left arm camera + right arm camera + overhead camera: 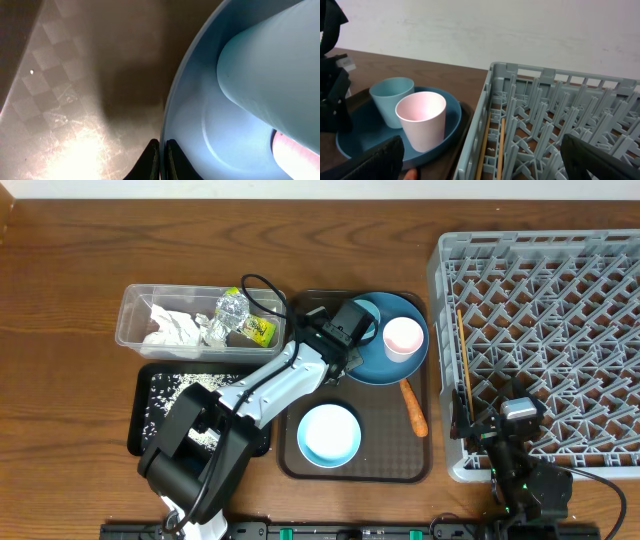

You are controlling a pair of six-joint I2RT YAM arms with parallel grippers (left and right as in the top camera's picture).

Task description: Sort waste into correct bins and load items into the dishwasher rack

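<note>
- Dark brown wooden bench (60, 270); plain pale wall behind it in the right wrist view.
- The round dark blue plate (378, 367) lies at the far end of the flat brown serving tray (385, 462), mid-bench. A small pink cup (403, 337) and a small light blue cup (392, 95) stand upright on it, side by side.
- The left gripper (161, 152) is at the plate's left rim, jaws closed to a slit. The wrist view shows the rim running in between the two dark fingers (150, 162). This reads as a pinch on the plate with both cups aboard.
- The right gripper (480, 145) is spread wide and holds nothing. It hangs at the near-left corner of the large square grey plastic dishwasher rack (560, 320).
- Key relation: the rack lies to the right of the plate, just past the tray's edge. The pinch is on the side of the plate farthest from the rack.
- The left arm has the plate. The right arm is nearer the rack but idle.
- Judgement: the plate is round, so no long axis matters, only where the rim is held. A lift from the left rim would likely droop the plate toward the rack side and tip or slide the cups.
- Also on the tray: a whitish pale-blue bowl (329, 433) at the near end, and a small orange carrot (413, 408) just beside the plate's near-right edge.
</note>
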